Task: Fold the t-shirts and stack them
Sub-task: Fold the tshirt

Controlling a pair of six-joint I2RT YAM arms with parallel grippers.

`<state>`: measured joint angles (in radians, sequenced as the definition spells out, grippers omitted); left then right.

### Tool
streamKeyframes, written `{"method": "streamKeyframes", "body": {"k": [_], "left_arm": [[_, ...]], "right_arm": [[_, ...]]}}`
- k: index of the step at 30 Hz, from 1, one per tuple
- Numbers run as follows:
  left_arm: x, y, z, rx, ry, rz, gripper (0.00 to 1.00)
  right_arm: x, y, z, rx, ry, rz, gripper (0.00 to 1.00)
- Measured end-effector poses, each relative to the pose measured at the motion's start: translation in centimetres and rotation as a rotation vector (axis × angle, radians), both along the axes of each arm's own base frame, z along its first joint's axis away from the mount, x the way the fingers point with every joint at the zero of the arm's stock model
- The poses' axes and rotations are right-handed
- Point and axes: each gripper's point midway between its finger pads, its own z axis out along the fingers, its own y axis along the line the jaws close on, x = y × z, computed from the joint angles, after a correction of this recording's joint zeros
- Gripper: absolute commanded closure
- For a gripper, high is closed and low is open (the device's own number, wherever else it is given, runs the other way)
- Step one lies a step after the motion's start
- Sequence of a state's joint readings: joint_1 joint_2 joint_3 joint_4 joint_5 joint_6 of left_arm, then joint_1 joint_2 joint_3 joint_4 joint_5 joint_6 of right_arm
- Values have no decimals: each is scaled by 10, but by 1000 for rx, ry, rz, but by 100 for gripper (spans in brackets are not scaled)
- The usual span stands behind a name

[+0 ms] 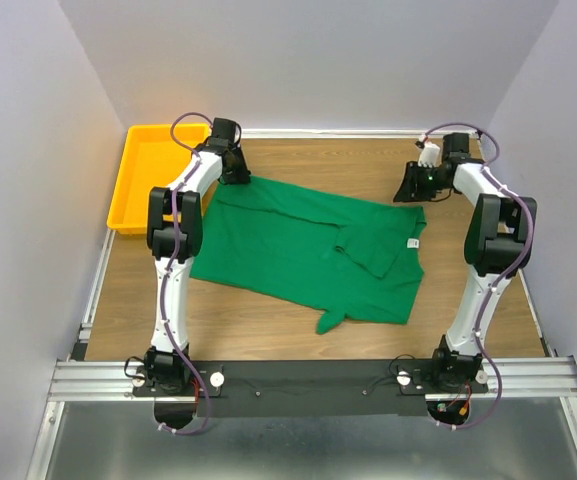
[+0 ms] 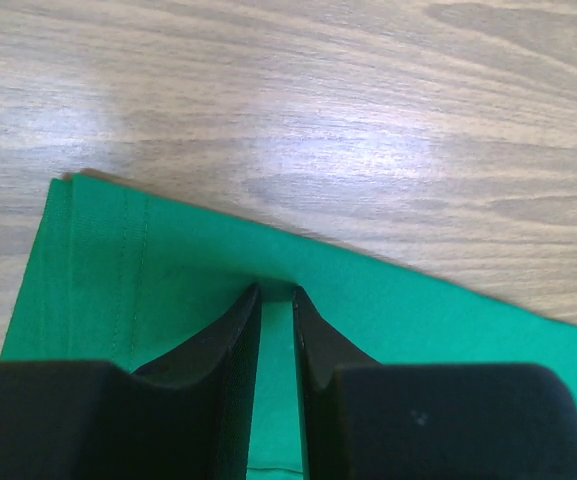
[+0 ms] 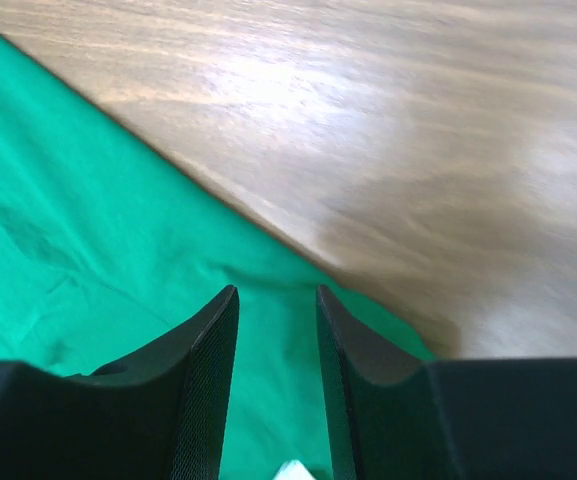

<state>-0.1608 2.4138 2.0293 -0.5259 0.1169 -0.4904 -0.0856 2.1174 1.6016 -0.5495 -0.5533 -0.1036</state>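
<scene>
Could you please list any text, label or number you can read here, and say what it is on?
No text can be read in any view.
White label on the t-shirt: too small to read.

From high above and behind the arm bases, facing down and forward, taking in the whole surface (image 1: pixel 318 165). From the left wrist, close and low, looking past the left pincer (image 2: pixel 275 292) onto the t-shirt (image 2: pixel 168 270) edge. From the right wrist, equally close, past the right pincer (image 3: pixel 275 290). Shared by all three: cloth edge against wood.
</scene>
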Motion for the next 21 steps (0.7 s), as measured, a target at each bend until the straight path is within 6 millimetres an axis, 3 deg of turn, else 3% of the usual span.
{"method": "streamKeyframes", "body": {"k": [5, 9, 13, 21], "left_arm": [[1, 0, 0, -7, 4, -1, 73], [1, 0, 0, -10, 4, -2, 73], [1, 1, 0, -14, 5, -3, 73], [1, 1, 0, -24, 7, -6, 73]], "right_arm": [[-10, -9, 6, 11, -3, -19, 58], [-32, -5, -13, 14, 58, -15, 73], [-54, -8, -27, -12, 115, -27, 79], [-61, -42, -32, -40, 134, -117, 80]]}}
